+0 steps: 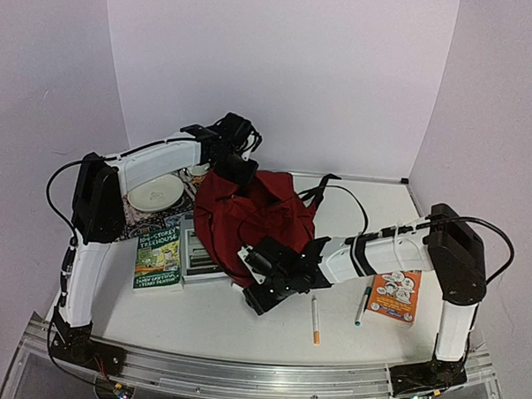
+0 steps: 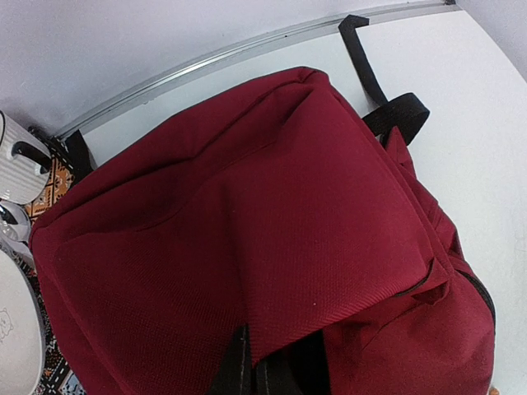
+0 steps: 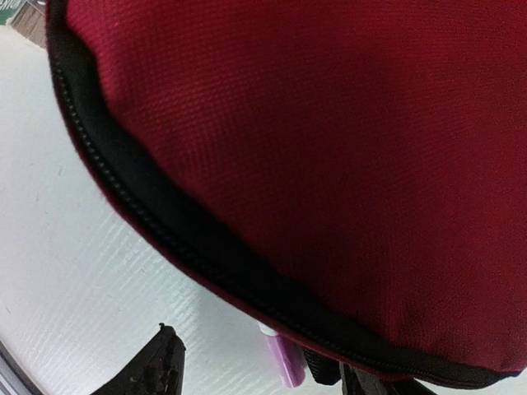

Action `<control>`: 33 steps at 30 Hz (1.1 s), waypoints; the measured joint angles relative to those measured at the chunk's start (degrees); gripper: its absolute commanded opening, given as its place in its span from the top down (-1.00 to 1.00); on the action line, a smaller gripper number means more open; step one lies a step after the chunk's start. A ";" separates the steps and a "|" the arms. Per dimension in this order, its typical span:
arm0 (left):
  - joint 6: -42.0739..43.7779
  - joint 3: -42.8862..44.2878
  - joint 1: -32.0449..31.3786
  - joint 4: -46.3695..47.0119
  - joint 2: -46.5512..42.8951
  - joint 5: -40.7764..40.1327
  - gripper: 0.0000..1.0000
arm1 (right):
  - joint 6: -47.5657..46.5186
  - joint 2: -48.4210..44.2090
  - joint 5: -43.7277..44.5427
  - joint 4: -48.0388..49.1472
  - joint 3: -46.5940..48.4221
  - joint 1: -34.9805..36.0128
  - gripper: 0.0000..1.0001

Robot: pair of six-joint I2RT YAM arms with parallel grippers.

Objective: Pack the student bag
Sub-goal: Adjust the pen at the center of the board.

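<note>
Nearest me, low in the top view, an orange pen [image 1: 315, 321] and a teal pen [image 1: 362, 305] lie on the table [image 1: 225, 326], not yet packed. My right hand [image 1: 264, 286] reaches low across to the near hem of the student bag [image 1: 261, 217] at centre frame. Its fingers stand apart beside the black zipper band [image 3: 189, 255], I judge to get at the purple pen lying by the hem. Farther back, my left hand [image 1: 236, 167], arm arched over, is clamped on the bag's top fabric, probably so the mouth does not slump.

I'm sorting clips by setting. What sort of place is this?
Likely a robot lab workcell: lilac backdrop walls, an aluminium rail along the near edge, and a white table laid with a dark red backpack and a Treehouse storybook.
</note>
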 measured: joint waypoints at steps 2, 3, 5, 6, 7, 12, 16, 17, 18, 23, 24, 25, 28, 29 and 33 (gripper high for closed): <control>0.15 0.01 0.08 0.67 0.56 0.28 1.00 | -0.45 0.90 -0.81 0.05 0.93 0.00 -0.26; 0.25 0.06 0.08 0.94 0.81 0.32 1.00 | -0.62 1.43 -1.15 0.11 1.42 0.00 -0.23; 0.32 0.07 0.08 1.58 1.52 0.49 1.00 | -0.93 2.53 -1.46 0.40 2.16 0.00 -0.15; 0.32 0.07 0.08 1.80 1.91 0.63 1.00 | -1.05 3.01 -1.50 0.51 2.33 0.00 -0.11; 0.32 0.07 0.08 1.98 2.31 0.78 1.00 | -1.12 3.50 -1.50 0.62 2.44 0.00 -0.06; 0.34 0.07 0.28 2.13 3.73 1.17 1.00 | -1.54 4.76 -1.30 0.83 2.46 0.00 0.44; 0.40 0.04 0.61 2.39 3.73 1.08 1.00 | -0.52 4.07 -1.06 1.16 1.23 -0.02 0.66; 0.42 -0.12 0.72 2.62 3.73 1.05 1.00 | -0.24 3.16 -1.39 1.05 0.05 -0.04 0.71; 0.44 -0.31 0.85 2.72 3.73 1.01 1.00 | -0.04 2.13 -1.81 0.61 -1.13 -0.03 0.75; 0.45 -1.09 1.26 3.13 3.73 0.97 1.00 | 0.88 -3.06 -5.01 -4.84 -5.55 0.00 0.70; 0.45 -1.11 1.32 3.17 3.73 0.99 1.00 | 0.94 -3.87 -5.50 -6.29 -5.70 0.00 0.64; 0.45 -1.11 1.33 3.20 3.73 1.02 1.00 | 1.19 -4.68 -6.07 -7.46 -5.74 0.00 0.53; 0.45 -1.16 1.37 3.45 3.73 1.04 1.00 | 1.30 -7.11 -7.13 -9.55 -5.72 0.06 0.26; 0.45 -1.31 1.37 3.68 3.73 1.06 1.00 | 1.15 -7.86 -7.25 -10.05 -5.61 0.08 0.22; 0.39 -1.78 1.37 3.83 3.73 1.25 1.00 | 0.31 -9.23 -7.12 -11.25 -3.07 0.15 0.18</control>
